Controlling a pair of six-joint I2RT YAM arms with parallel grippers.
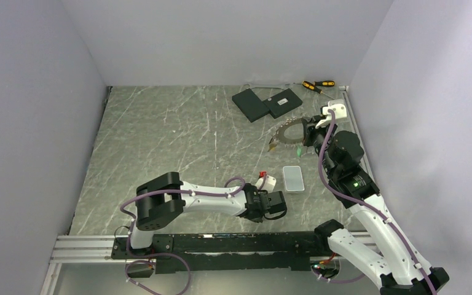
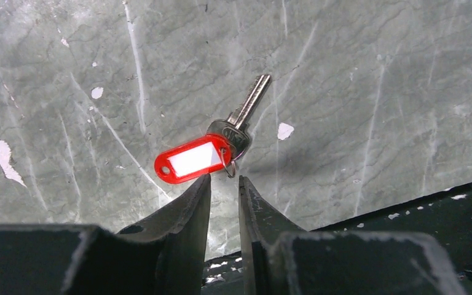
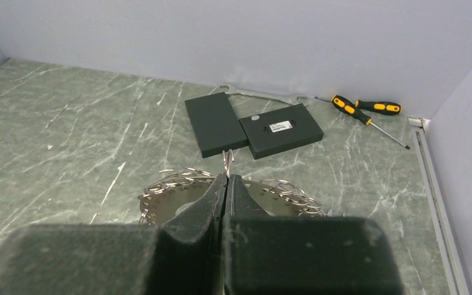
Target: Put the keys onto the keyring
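A metal key with a red plastic tag lies flat on the marble table, and it also shows in the top view. My left gripper sits just short of its small split ring, the jaws a narrow gap apart with nothing between them. The keyring, a flat grey disc with many small wire rings round its rim, lies right of the middle, toward the back. My right gripper is over it, shut on one small wire ring that stands up from the rim. No other keys are in view.
Two flat black slabs lie behind the keyring. Two yellow-and-black screwdrivers lie at the back wall. A white rectangular piece lies right of the red-tagged key. Grey walls close in the table on three sides.
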